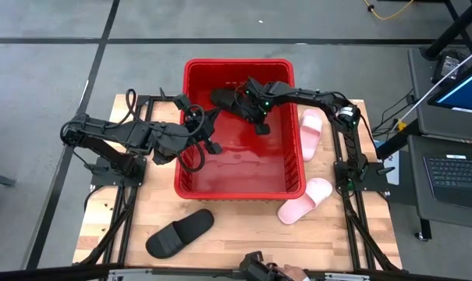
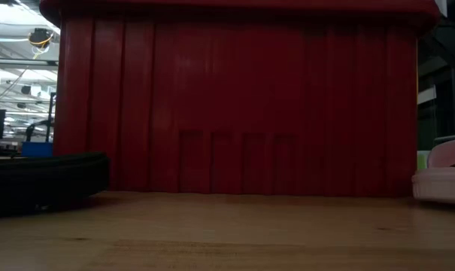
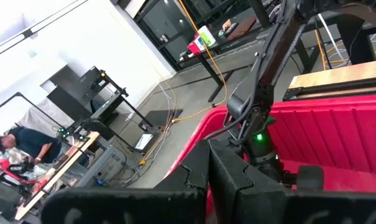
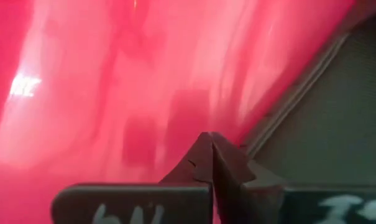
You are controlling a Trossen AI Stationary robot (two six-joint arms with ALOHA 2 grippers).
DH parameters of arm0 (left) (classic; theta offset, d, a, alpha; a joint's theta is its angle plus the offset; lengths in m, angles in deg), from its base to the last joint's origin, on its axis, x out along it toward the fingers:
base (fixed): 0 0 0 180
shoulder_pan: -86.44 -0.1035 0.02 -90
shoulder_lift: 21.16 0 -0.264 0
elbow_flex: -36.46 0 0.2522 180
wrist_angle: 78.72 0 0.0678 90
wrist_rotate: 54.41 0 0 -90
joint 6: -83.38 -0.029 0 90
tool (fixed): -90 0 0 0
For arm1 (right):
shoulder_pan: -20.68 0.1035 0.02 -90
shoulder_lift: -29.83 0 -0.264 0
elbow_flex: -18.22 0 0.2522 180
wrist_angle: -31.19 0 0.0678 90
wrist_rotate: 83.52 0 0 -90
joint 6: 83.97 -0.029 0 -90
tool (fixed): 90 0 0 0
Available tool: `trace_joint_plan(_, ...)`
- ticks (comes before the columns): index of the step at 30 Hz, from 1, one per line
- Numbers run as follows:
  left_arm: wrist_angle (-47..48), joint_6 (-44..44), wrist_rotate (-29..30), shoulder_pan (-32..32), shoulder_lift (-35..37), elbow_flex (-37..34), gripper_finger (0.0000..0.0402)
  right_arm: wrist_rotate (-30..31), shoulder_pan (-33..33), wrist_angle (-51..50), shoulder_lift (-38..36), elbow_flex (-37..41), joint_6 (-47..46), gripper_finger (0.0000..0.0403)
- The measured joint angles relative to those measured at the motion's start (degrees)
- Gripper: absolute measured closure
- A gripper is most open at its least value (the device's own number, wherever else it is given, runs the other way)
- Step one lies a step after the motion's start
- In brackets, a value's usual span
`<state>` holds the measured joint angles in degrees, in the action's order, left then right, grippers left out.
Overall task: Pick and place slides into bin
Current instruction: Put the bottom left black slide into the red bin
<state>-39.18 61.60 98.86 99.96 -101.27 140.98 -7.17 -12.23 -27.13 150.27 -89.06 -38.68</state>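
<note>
Black slide (image 1: 224, 98) lies in bin

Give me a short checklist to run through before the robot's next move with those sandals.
1. Bin open and reachable: ok.
2. All slides in the bin: not ok. One black slide, front pink slide and side pink slide lie on the table outside it.
3. Right hand free: ok, shut on nothing, inside the bin.
4. Left hand free: ok, shut and empty, at the bin's left side.
5. Fourth slide in the bin: ok. There is a black slide by the right arm.
</note>
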Motion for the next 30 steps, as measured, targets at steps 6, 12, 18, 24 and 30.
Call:
trace_joint_plan(6, 0.00, 0.02, -0.03, 0.00, 0.00, 0.00, 0.0399, 3.26, -0.04, 0.13, 0.00, 0.09, 0.06, 0.0402)
trace_joint_plan(12, 0.00, 0.02, -0.04, 0.00, 0.02, 0.00, 0.0399, 15.97, -0.04, 0.17, 0.00, 0.09, 0.16, 0.0402)
trace_joint_plan(18, 0.00, 0.02, -0.44, 0.00, 0.02, 0.00, 0.0400, 16.57, 0.01, 0.15, 0.00, 0.09, -0.03, 0.0403)
trace_joint_plan(24, 0.00, 0.02, -0.44, 0.00, 0.02, 0.00, 0.0400, 14.61, 0.82, -0.02, 0.00, -0.10, 0.02, 0.0403)
trace_joint_plan(30, -0.17, 0.04, -1.19, 0.00, 0.02, 0.00, 0.0400, 10.76, 1.47, -6.64, 0.00, -5.07, -3.28, 0.0403)
